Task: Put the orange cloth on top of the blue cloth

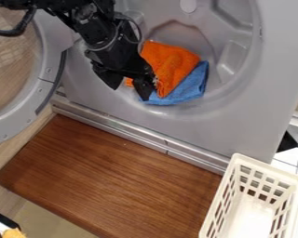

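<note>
The black gripper (130, 92) has its jaws spread, a bit of orange cloth (170, 62) showing between them. That cloth extends toward two o'clock, lying on the blue cloth (192, 88) at three o'clock, inside the grey drum (179, 35). Between four and five o'clock stands a white basket (219, 204).

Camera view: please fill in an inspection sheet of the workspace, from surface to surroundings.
Surface: grey plastic drum holds both cloths; brown wooden board lies in front.
Job's things: orange fabric cloth lies over blue fabric cloth, whose lower right part sticks out.
Clutter: off-white slotted plastic basket, lower right; small yellow-orange item, lower left corner.
End effector: black two-finger end effector, open, at the orange cloth's lower left edge.
Cables: black cable beside the arm, upper left.
Surroundings: round grey-rimmed door stands open at left.
</note>
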